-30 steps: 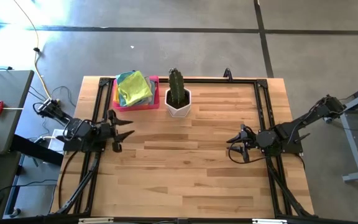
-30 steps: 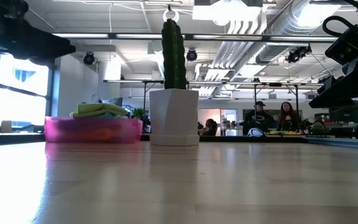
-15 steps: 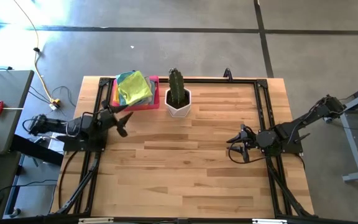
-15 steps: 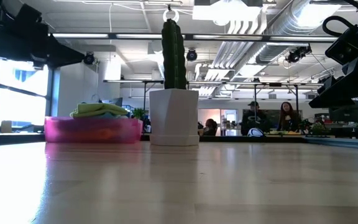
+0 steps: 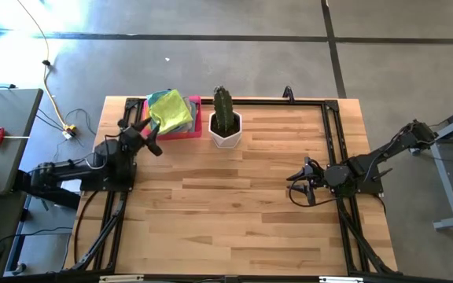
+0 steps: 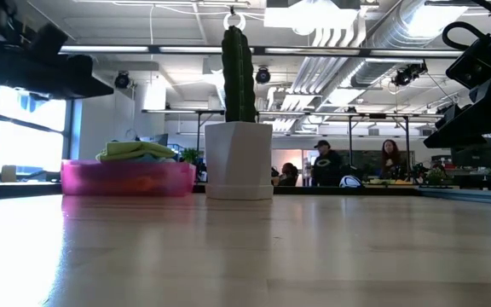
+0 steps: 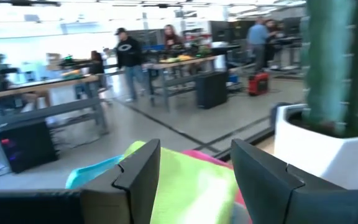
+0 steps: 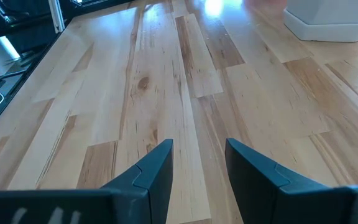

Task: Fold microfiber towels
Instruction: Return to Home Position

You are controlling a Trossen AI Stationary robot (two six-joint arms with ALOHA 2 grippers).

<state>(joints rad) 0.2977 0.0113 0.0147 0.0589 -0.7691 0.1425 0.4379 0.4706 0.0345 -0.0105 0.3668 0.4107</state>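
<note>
The microfiber towels [image 5: 169,112] lie piled in a pink tray [image 5: 145,130] at the table's far left, a lime green one on top with light blue beneath. The low view shows the towels [image 6: 135,151] heaped above the tray's rim [image 6: 126,177]. My left gripper [image 5: 146,134] stands open just on the near side of the tray, level and pointing at it. In its wrist view the green towel [image 7: 191,180] shows between the fingers, and a blue towel [image 7: 92,174] beside it. My right gripper [image 5: 296,185] waits open over bare wood at the right.
A cactus in a white pot [image 5: 225,126] stands right beside the tray, close to my left gripper's path, and shows large in the left wrist view as the pot [image 7: 328,143]. A black frame [image 5: 289,101] runs round the table's far and side edges. The table's middle is bare wood [image 5: 226,196].
My left arm has swung about its base: its gripper, which pointed toward the table's right, now points toward the far edge at the pink tray and has come up close to it. It has stayed level and open. The towels have not moved.
</note>
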